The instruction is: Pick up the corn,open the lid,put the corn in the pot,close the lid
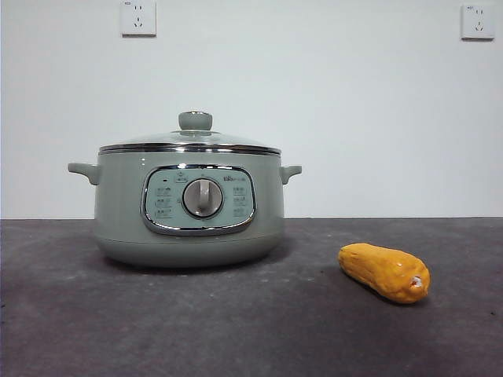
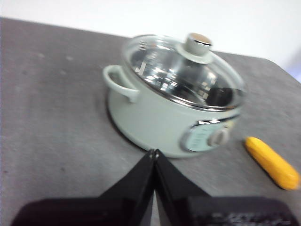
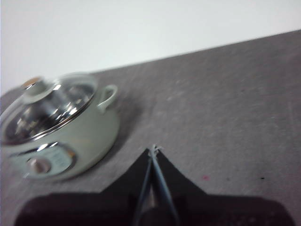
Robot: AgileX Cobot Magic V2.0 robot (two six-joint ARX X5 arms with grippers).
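Observation:
The sage-green pot stands left of centre on the dark table, with the glass lid seated on it. The yellow-orange corn lies on the table to the pot's right, apart from it. In the left wrist view the pot, lid and corn all show beyond my left gripper, which is shut and empty, held above the table. My right gripper is also shut and empty, with the pot and lid off to its side. Neither gripper appears in the front view.
The grey table runs back to a white wall with two power sockets. Bare tabletop surrounds the pot and the corn.

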